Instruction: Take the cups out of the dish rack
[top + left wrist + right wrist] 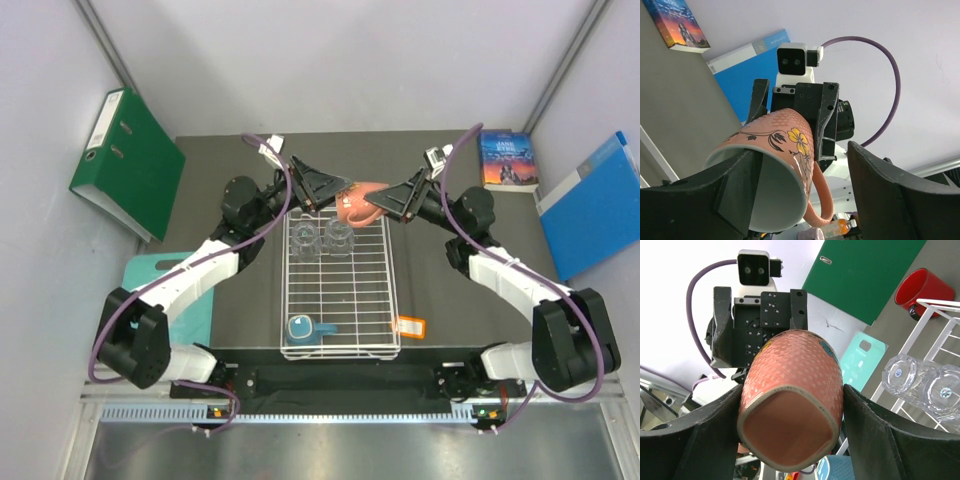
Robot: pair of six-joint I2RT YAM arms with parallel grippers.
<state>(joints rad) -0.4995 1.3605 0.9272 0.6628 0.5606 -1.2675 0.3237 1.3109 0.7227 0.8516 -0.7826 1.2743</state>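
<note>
Item: salmon-pink mug. Glazed ceramic, likely rigid, slick, chippable, moderately heavy. Held aloft over the dish rack, far end. Right end effector clamps its body. Left end effector gapes astride the rim wall, not yet a hold.

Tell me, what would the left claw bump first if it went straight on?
The pink mug: one finger of the left claw is inside its rim. Behind it, the right claw holds its bottom.

Salmon-pink mug with yellow flower
</note>
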